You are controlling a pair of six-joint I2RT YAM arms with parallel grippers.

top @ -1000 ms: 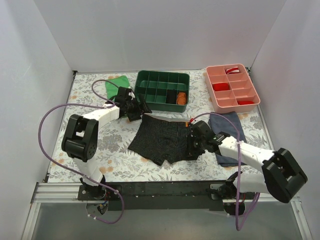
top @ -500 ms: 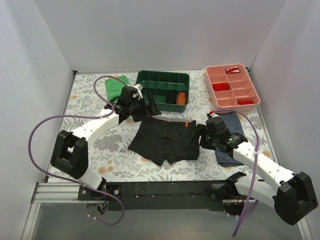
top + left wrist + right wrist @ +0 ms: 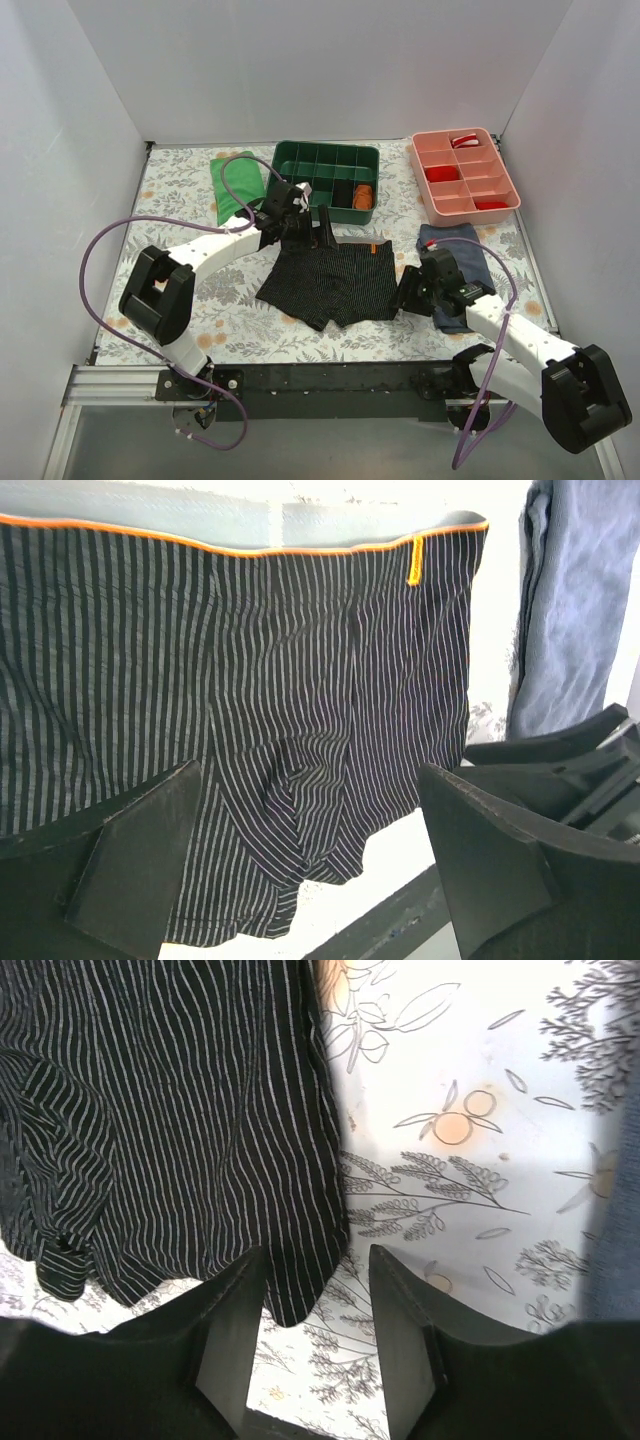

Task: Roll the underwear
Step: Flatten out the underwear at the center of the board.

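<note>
**Top external view: underwear spread flat, both claws released beside it**

Top external view shows the underwear [image 3: 335,280] lying flat and unrolled near the middle of the floral desk [image 3: 180,200]; its waistband [image 3: 340,241] faces 12 o'clock and its legs point toward 6 o'clock. A small orange tag [image 3: 372,247] sits on the waistband toward its 3 o'clock end.

The left claw [image 3: 322,232] hangs over the waistband at the garment's 11 o'clock corner; the left wrist view shows its fingers [image 3: 120,870] spread wide with nothing between them, the striped fabric lying below; the claw is released.

The right claw [image 3: 408,290] sits at the garment's 3 o'clock edge. In the right wrist view its fingers [image 3: 230,1350] stand apart, and the lower corner of the hem lies in the gap between them. They are not pressed on the cloth, so this claw is released too; whether the fingertips touch the desk cannot be told.

Around the underwear:
- a navy garment [image 3: 462,255] lies folded just beside it at 3 o'clock, partly under the right arm;
- a green tray [image 3: 325,147] with compartments stands at 12 o'clock, near the waistband but apart from it;
- a pink tray [image 3: 420,190] stands at 2 o'clock, well apart;
- a green cloth [image 3: 232,180] lies at 10 o'clock, beside the green tray.
</note>
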